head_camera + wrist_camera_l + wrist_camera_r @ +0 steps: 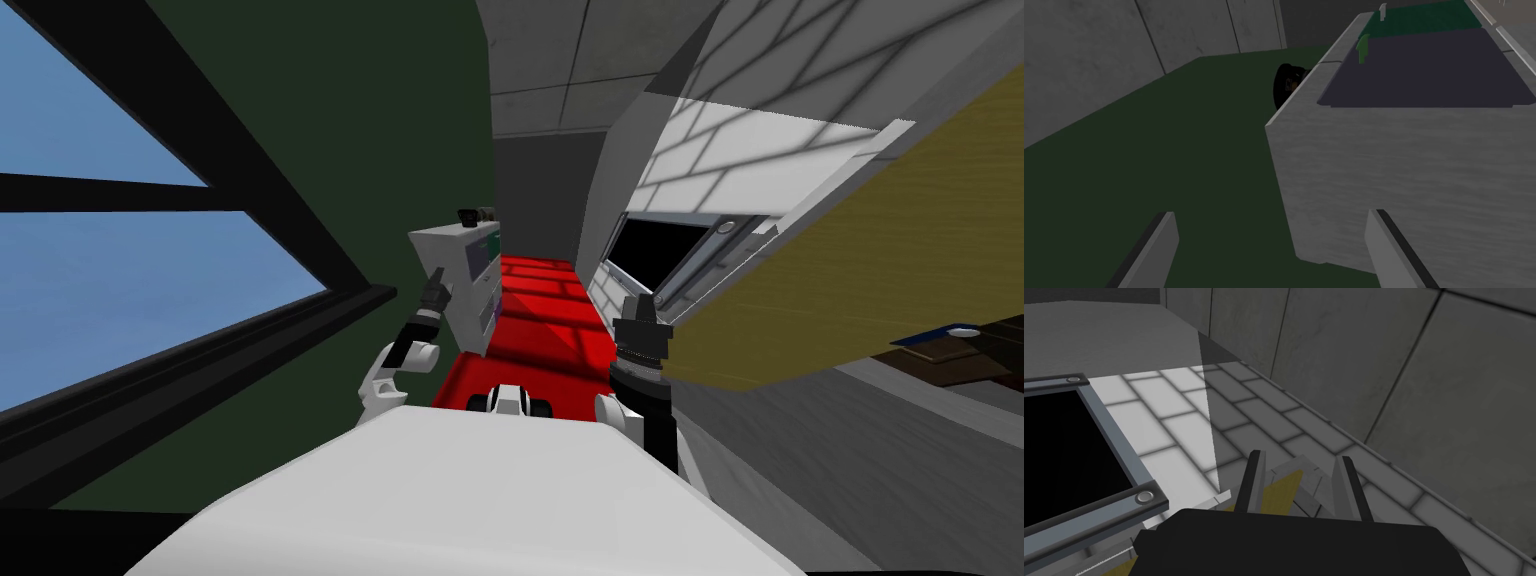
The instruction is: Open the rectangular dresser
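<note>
My left gripper hangs wide open at the near corner of the light grey rectangular dresser. One finger is in front of the dark green wall and the other crosses the dresser's plain grey side. The dresser's long axis runs away from the gripper. Its dark purple drawer front and green drawer front lie one beyond the other, facing away from the wall. My right gripper is narrowly parted near a tiled wall.
</note>
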`<state>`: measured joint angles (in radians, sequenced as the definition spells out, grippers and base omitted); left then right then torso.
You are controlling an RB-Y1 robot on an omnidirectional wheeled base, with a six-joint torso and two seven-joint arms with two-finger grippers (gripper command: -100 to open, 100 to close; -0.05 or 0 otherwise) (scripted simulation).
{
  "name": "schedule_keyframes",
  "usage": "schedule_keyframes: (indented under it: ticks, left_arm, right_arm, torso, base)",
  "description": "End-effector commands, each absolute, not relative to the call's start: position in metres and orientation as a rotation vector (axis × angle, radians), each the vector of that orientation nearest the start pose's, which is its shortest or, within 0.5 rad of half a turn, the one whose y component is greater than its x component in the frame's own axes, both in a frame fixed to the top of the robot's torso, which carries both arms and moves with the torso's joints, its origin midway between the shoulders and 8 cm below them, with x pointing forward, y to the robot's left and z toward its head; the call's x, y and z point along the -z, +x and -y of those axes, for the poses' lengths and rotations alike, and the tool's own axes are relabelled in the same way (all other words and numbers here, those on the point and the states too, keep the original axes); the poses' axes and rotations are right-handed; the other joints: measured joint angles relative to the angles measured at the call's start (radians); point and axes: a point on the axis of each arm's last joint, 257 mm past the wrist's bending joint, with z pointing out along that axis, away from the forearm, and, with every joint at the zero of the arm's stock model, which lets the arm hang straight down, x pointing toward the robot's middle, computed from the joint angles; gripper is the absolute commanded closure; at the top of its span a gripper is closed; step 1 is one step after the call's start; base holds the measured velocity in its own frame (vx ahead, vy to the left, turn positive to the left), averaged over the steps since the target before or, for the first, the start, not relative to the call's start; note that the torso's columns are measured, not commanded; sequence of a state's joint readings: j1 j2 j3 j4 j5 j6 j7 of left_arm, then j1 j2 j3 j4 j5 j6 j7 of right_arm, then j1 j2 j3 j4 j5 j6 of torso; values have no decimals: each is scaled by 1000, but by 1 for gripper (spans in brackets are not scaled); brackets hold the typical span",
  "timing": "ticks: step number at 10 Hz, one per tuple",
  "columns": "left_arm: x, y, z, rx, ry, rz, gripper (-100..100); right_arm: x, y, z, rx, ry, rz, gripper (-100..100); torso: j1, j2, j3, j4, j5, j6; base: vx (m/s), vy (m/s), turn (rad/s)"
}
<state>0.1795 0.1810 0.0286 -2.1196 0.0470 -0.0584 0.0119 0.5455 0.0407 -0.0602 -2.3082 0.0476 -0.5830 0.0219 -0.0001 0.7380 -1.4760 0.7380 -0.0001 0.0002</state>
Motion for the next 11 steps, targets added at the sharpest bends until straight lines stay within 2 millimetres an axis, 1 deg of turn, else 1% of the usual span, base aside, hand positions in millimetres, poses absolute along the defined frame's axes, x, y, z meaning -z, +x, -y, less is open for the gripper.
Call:
schedule_keyframes:
  ticks: [1, 2, 3, 4, 5, 6, 7, 8, 9, 10, 11]
  left_arm:
    - [26, 488, -263, 1283, -829, -993, -100]
    - [31, 501, -258, 1287, -847, -1021, -100]
    - [30, 503, -257, 1286, -850, -1025, -100]
    - [36, 516, -253, 1286, -874, -1058, -100]
    - [33, 518, -251, 1288, -872, -1059, -100]
    - [41, 531, -248, 1283, -899, -1096, -100]
    - [36, 533, -245, 1288, -893, -1094, -100]
    - [45, 545, -242, 1280, -921, -1133, -100]
    - [39, 548, -239, 1285, -915, -1132, -100]
    - [46, 559, -235, 1280, -936, -1164, -100]
    - [42, 563, -232, 1280, -937, -1171, -100]
  right_arm:
    - [-38, 317, 296, -1188, 580, -567, 0]
    - [-38, 317, 296, -1188, 580, -567, 0]
    - [-38, 317, 296, -1188, 580, -567, 0]
    - [-38, 317, 296, -1188, 580, -567, 0]
    - [-38, 317, 296, -1188, 580, -567, 0]
    - [-38, 317, 296, -1188, 580, -567, 0]
    - [-38, 317, 296, -1188, 580, -567, 0]
    - [-38, 317, 296, -1188, 580, -567, 0]
    - [-38, 317, 296, -1188, 580, -567, 0]
    - [-38, 317, 296, -1188, 580, -567, 0]
    - [-38, 317, 296, -1188, 580, -567, 0]
  torso:
    - [1, -1, -1, 0, 0, 0]
    - [0, 0, 0, 0, 0, -1]
    - [0, 0, 0, 0, 0, 0]
    - [0, 1, 0, 0, 0, 0]
    - [0, 0, 0, 0, 0, 0]
    - [0, 0, 0, 0, 0, 0]
    - [1, 0, 0, 0, 0, 0]
    - [0, 0, 0, 0, 0, 0]
    - [0, 0, 0, 0, 0, 0]
    - [0, 0, 0, 0, 0, 0]
    - [0, 0, 0, 0, 0, 0]
  base:
    - [30, 28, -27]
    - [24, 22, -43]
    - [22, 19, -26]
    - [30, 20, -43]
    - [24, 21, -32]
    - [27, 28, -49]
    - [19, 24, -33]
    - [23, 23, -49]
    - [25, 19, -34]
    - [24, 24, -46]
    - [20, 24, -36]
